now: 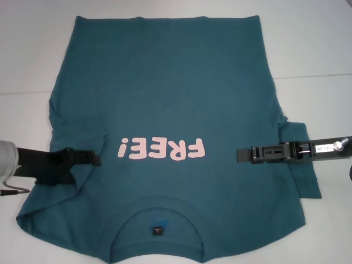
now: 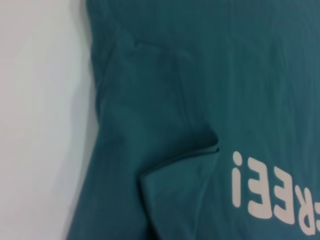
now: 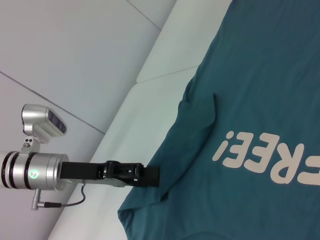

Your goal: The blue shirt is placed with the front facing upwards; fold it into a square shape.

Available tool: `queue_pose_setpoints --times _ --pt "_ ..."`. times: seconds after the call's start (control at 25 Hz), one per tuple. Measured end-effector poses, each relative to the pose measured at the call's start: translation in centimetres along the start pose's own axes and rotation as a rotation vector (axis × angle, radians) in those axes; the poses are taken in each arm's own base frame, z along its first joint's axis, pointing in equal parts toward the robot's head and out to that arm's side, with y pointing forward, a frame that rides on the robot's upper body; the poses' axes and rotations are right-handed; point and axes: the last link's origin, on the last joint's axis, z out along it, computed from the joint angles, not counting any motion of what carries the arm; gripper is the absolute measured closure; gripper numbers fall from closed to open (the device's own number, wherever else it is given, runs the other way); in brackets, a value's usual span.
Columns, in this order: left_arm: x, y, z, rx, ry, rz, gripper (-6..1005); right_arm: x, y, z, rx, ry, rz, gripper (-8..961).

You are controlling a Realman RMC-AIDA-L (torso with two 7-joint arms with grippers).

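1. Shirt first: the blue shirt [image 1: 165, 99] lay flat on the white counter [image 1: 319, 44], front up, collar [image 1: 157, 212] at the near edge twd the robot, hem at the far side. Pink "FREE!" lettering [image 1: 163, 148] read upside-down in head view.
2. Small dark neck label [image 1: 157, 230] sat inside the collar opening.
3. Left sleeve was already turned inward onto the body; its folded edge [image 2: 200, 150] showed as a raised crease just beside the "!" in left wrist view.
4. Right sleeve [image 1: 302, 165] was spread out flat past the body's side edge.
5. Left claw [image 1: 96, 159] was low over the shirt's left side, tips pointing inward twd the lettering, near the folded sleeve. Open or clenched: cannot tell, and contact w/ the cloth can't be made out.
6. Right claw [image 1: 241, 154] reached in from the right well higher than the left one, tip over the cloth just beside the "F". Its state also cannot be told.
7. Right wrist view showed the left arm [image 3: 40, 172] w/ its dark claw end at the shirt's edge.
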Motion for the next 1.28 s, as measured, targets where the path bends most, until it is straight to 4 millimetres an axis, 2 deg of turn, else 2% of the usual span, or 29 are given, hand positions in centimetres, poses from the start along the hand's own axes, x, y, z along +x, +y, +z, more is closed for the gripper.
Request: queue_pose_setpoints --times 0.32,0.52,0.56,0.6,0.72,0.8,0.88,1.12,1.28 --pt "0.6 1.1 1.2 0.002 0.003 0.022 47 0.1 0.0 0.0 0.001 0.000 0.002 11" --pt "1.0 2.3 1.2 -0.047 0.035 0.045 47 0.1 0.0 0.0 0.001 0.000 0.001 11" --pt "0.6 3.2 1.0 -0.114 0.027 0.078 47 0.1 -0.1 0.0 0.001 -0.001 0.001 11" --pt "0.6 3.2 1.0 -0.114 0.027 0.078 47 0.1 0.0 0.0 0.001 -0.001 0.001 11" --pt "-0.9 4.7 0.6 -0.243 -0.040 0.154 48 0.1 -0.1 0.0 0.002 -0.001 0.001 11" --pt "-1.8 5.0 0.4 -0.280 -0.089 0.178 48 0.1 -0.1 0.0 0.002 -0.001 0.002 11" --pt "-2.0 4.6 0.2 -0.276 -0.097 0.171 48 0.0 -0.1 0.0 0.005 -0.003 0.002 11" --pt "-1.5 1.7 -2.0 -0.246 0.003 0.128 48 0.0 -0.2 0.0 0.009 -0.006 -0.005 11" --pt "-2.8 0.4 -3.5 -0.286 0.008 0.201 48 -0.1 -0.4 0.1 0.027 -0.021 -0.003 11"
